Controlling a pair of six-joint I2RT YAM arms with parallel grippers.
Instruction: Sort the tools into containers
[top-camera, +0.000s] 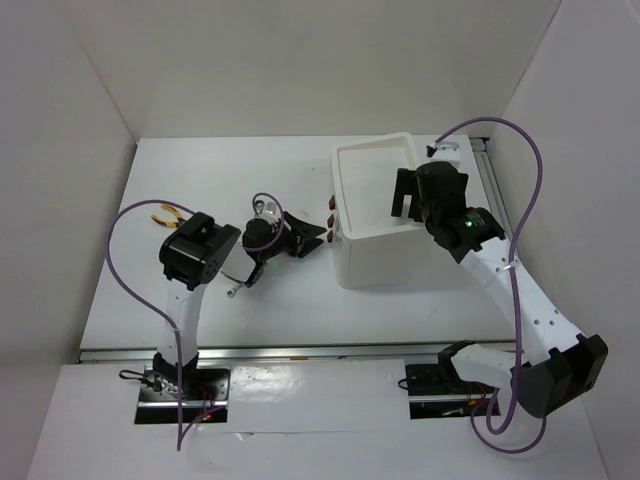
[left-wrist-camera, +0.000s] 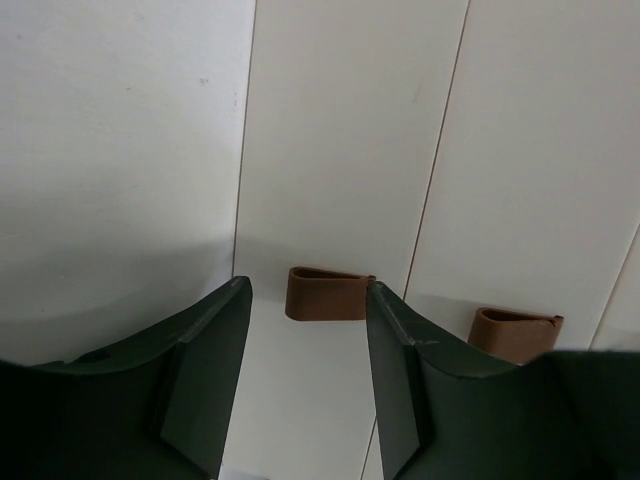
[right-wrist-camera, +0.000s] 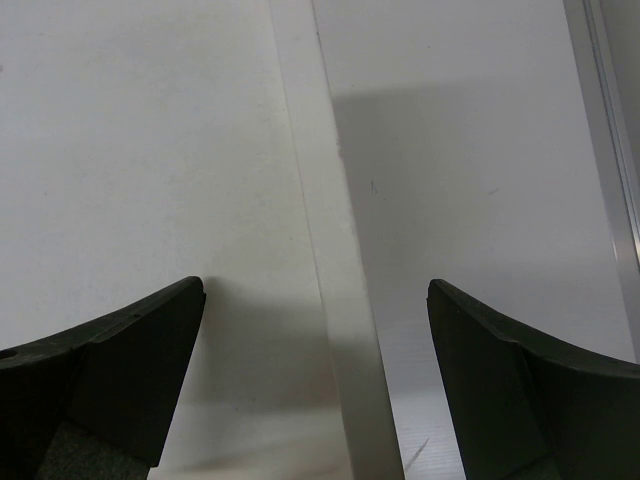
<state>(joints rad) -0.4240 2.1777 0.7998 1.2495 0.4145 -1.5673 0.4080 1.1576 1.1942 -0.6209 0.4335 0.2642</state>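
White box unit (top-camera: 380, 255) fills the right-rear part of the table (top-camera: 230, 165), brown handles (top-camera: 330, 218) jutting left; pliers (top-camera: 165, 214) lie near its left edge; rear-left corner free.

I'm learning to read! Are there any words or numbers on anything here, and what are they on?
None: there is no writing to read in any view.
The white box, its brown handles, the pliers and the table are all plain.
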